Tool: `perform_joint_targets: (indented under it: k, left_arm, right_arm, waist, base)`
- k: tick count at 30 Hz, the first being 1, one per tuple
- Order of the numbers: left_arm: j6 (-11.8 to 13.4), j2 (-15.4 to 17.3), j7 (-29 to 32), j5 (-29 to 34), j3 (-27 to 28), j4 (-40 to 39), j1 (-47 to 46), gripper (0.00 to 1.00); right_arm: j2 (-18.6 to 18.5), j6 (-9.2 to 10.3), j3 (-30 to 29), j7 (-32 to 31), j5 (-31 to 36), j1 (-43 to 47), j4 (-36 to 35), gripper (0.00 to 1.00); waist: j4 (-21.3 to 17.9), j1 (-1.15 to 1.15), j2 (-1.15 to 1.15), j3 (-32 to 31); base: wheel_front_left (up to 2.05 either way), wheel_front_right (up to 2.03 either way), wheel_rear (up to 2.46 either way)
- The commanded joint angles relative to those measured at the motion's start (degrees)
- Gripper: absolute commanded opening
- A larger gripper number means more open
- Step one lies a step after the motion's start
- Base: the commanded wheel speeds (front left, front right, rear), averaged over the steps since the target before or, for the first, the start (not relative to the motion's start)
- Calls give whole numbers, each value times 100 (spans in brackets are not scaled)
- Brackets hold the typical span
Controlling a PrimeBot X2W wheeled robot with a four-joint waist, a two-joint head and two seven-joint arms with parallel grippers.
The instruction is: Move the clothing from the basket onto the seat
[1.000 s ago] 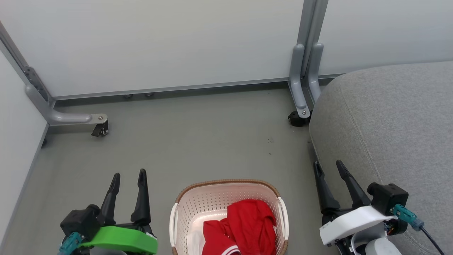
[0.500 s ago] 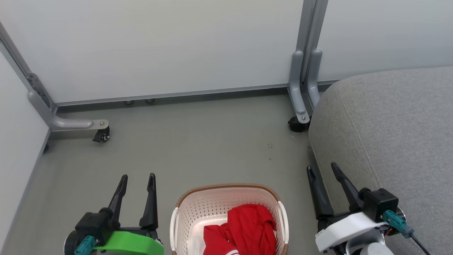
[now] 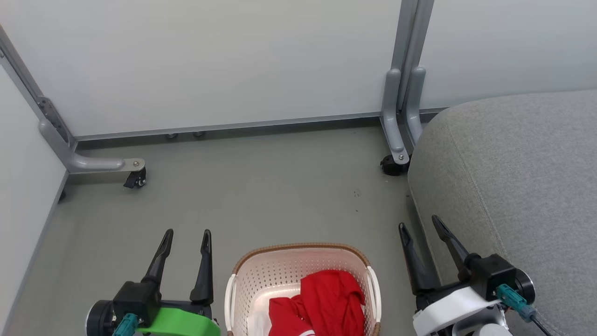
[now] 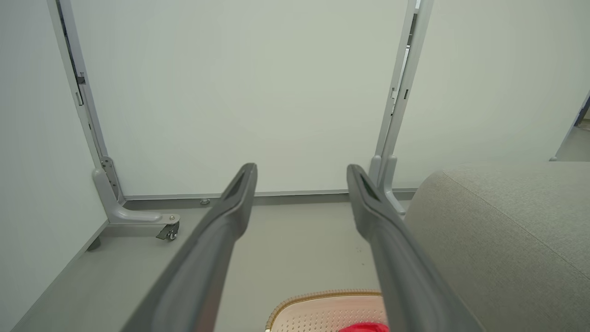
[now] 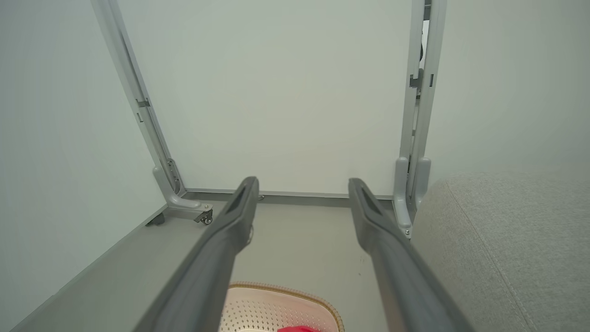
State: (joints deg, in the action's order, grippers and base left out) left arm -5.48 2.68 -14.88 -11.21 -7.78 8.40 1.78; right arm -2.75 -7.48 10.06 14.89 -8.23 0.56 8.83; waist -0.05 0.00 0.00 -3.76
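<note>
**A:** What is the basket made of, and where is the clothing?

**B:** The basket (image 3: 303, 246) is a cream-white plastic oval. Its sides are pierced with rows of small round holes, it has a brown woven-look rim, and there is a smooth white handle on each side. It stands on the dull grey floor (image 3: 261, 186) at the bottom of the head view. The clothing (image 3: 331, 298) lies inside it: soft red fabric crumpled in loose folds, with some white and a striped edge low down.

**A:** And the seat?

**B:** The seat (image 3: 513, 177) is to the basket's right, with a strip of floor between them. It is upholstered in coarse grey weave, with a rounded corner and a stitched seam running down it.

**A:** How do the grippers stand?

**B:** The left gripper (image 3: 187, 232) is left of the basket with its jaws spread wide, holding nothing. Its matt dark fingers (image 4: 216, 240) taper to slim tips, and a glossy green cover (image 3: 179, 322) sits behind them. The right gripper (image 3: 419, 223) is also wide apart and empty, at the seat's near edge, with a smooth white shell (image 3: 447, 308) behind it.

**A:** What is behind all this?

**B:** Flat pale partition panels (image 3: 210, 60) in grey metal frames, standing on curved feet (image 3: 93, 163) with small black casters (image 3: 136, 178).
</note>
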Motion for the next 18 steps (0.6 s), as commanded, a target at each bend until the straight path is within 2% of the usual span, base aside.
perform_joint_targets:
  k: [1,18]
  left_arm:
    - [26,38,-35,31,-17,9,86,100]
    - [-61,37,-29,45,-60,60,7,100]
  right_arm:
    - [-26,-2,15,35,54,40,-35,100]
    - [-25,-1,38,35,47,44,-11,100]
  waist:
    - [2,0,0,5]
    - [5,0,0,117]
  base:
    - [0,0,0]
    - [0,0,0]
